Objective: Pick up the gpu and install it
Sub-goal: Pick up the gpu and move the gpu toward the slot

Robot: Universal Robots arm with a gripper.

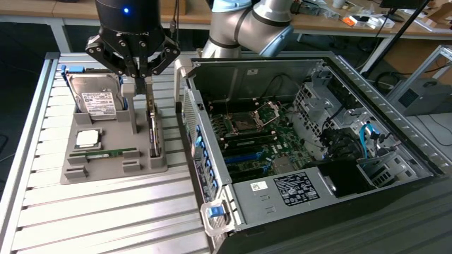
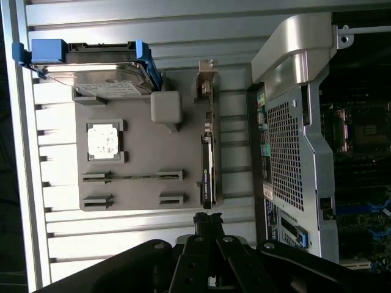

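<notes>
Above the grey tray [image 1: 113,138], gripper [image 1: 145,75] clenched on nothing, close over the upright gpu [image 1: 153,132]; hard drive [image 1: 92,84] white label [image 1: 97,103] print illegible.

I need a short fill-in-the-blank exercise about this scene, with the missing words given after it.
1. The thin dark gpu card with silver metal bracket stands on its ____ in the grey plastic holder.
2. The black claw hangs over this holder with its fingers ____.
3. The large metal computer case, on the exterior view's right of the holder, has its side ____.
Missing words: edge; shut; open.
</notes>
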